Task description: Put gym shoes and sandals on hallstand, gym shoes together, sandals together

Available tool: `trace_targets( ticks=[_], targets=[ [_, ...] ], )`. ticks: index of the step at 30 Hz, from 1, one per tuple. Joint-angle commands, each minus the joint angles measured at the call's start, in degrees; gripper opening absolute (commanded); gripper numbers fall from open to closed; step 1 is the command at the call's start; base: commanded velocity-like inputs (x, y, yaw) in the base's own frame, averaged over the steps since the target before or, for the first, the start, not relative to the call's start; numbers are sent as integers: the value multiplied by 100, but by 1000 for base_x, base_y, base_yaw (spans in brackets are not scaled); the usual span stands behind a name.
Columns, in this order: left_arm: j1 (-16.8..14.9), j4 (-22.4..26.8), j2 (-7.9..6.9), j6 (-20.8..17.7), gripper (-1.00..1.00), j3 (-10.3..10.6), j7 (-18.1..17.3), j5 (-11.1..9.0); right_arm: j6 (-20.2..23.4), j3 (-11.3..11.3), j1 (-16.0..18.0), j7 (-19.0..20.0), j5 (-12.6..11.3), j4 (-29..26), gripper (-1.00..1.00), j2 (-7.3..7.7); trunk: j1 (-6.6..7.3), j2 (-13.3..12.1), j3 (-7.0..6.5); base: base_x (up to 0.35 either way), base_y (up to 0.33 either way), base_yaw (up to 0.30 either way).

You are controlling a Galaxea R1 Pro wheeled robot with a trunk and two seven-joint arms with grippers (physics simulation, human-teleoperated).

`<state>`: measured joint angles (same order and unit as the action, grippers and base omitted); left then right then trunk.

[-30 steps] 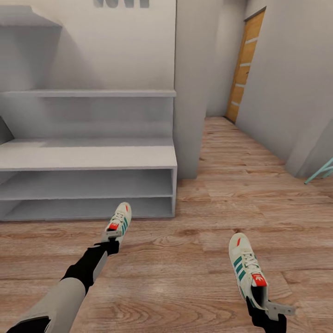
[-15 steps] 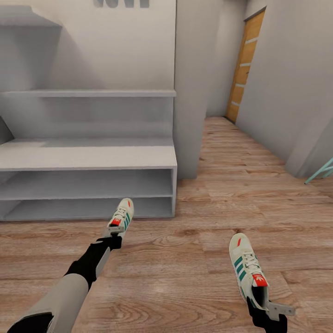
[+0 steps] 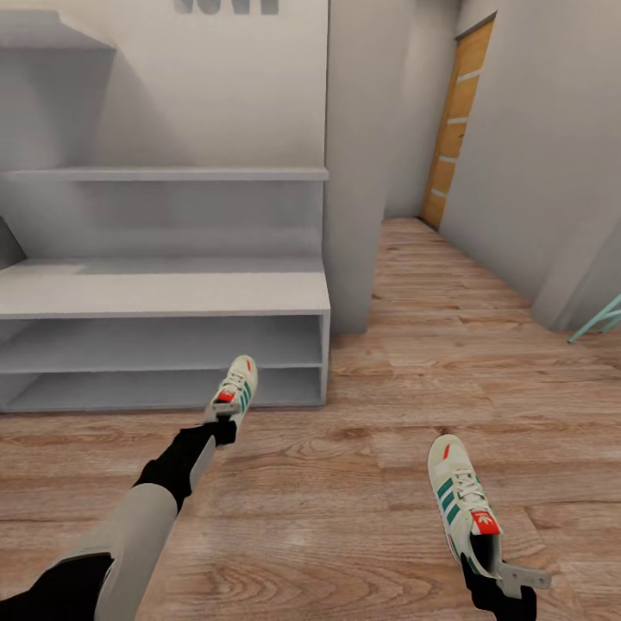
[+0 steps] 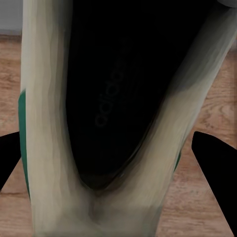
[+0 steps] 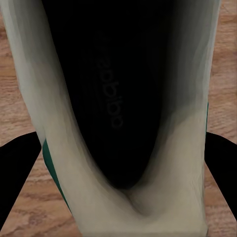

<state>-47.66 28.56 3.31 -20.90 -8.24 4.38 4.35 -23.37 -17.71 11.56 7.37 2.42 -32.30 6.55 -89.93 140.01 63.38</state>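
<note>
My left gripper is shut on the heel of one cream gym shoe, whose toe points at the lower shelf of the pale grey hallstand. In the left wrist view that gym shoe's dark opening sits between black fingers. My right gripper is shut on the heel of the other gym shoe, low over the corridor floor at the right. The right wrist view looks into this shoe, flanked by fingers. The sandals are out of view.
A grey wall corner stands just right of the hallstand. The corridor runs on to an orange wooden door. A teal frame pokes in at the right edge. Grey rounded shapes show above the stepped shelves.
My left arm has reached forward, carrying its gym shoe closer to the hallstand's lower shelf. The right arm and its shoe have stayed put.
</note>
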Motion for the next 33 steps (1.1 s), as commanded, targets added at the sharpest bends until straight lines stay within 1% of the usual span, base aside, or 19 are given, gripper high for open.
trace_targets(
  ticks=[1,4,5,9,13,18,28,33],
  targets=[
    [-35,10,8,-63,-100,-37,-10,48,-18,-39,5,54,22,4,-100,-4,1,2,5,0,0,0],
    [-133,10,11,-160,-100,-40,52,72,-18,-39,5,54,22,4,-100,-4,1,2,5,0,0,0],
    [-323,10,11,-1045,-100,-41,99,72,-18,-39,5,54,22,4,-100,-4,1,2,5,0,0,0],
    [-320,10,15,-1032,-100,-54,406,36,-18,-39,5,54,22,4,-100,-4,1,2,5,0,0,0],
    [-320,10,21,-1018,-100,-66,555,13,-18,-38,5,54,22,2,-100,-4,1,2,5,0,0,0],
    [-315,10,26,-1013,-100,-71,596,7,-18,-36,5,54,22,-2,-100,-4,1,2,5,29,-4,0],
    [-322,11,29,-1002,-100,-72,615,4,-18,-31,5,54,20,-5,-100,-4,1,2,5,257,-65,0],
    [-328,17,29,-989,-100,-66,624,5,-18,-31,5,54,21,-5,-100,-4,1,2,5,75,-14,0]
  ],
)
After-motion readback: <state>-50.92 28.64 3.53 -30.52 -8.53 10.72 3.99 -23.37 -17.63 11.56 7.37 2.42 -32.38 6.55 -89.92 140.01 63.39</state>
